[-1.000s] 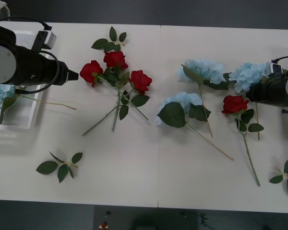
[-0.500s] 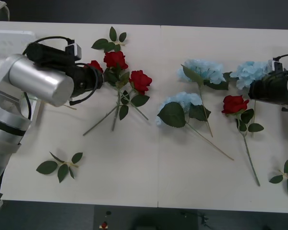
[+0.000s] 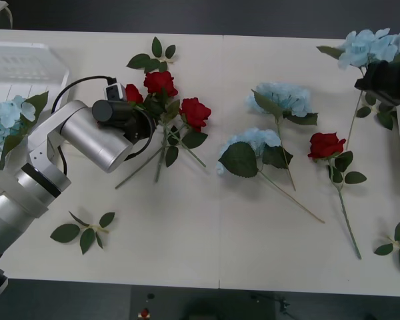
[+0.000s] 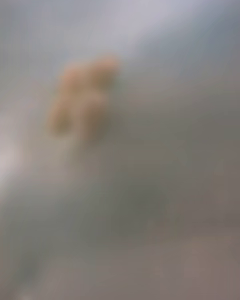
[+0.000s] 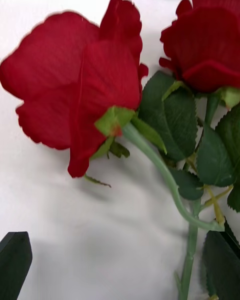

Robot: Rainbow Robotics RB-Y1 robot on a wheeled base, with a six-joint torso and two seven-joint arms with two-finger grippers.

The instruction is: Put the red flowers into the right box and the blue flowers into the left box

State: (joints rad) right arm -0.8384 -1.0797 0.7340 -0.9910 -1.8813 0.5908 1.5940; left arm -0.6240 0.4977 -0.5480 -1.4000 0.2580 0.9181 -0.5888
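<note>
A red rose [image 5: 75, 80] is seen close up by the left gripper [image 3: 137, 110]; the finger state cannot be told. A blue flower [image 3: 373, 47] is held up by the right gripper [image 3: 387, 77].

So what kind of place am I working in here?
Probably a lab or test bench, not a florist's: a plain white table, artificial red flowers and blue flowers laid out for sorting, and a white slotted left box.

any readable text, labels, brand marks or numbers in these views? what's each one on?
None readable. No print shows on the table, the left box, the red flowers or the blue flowers. The left gripper casing shows no legible marking; the right wrist view is too blurred to tell.
</note>
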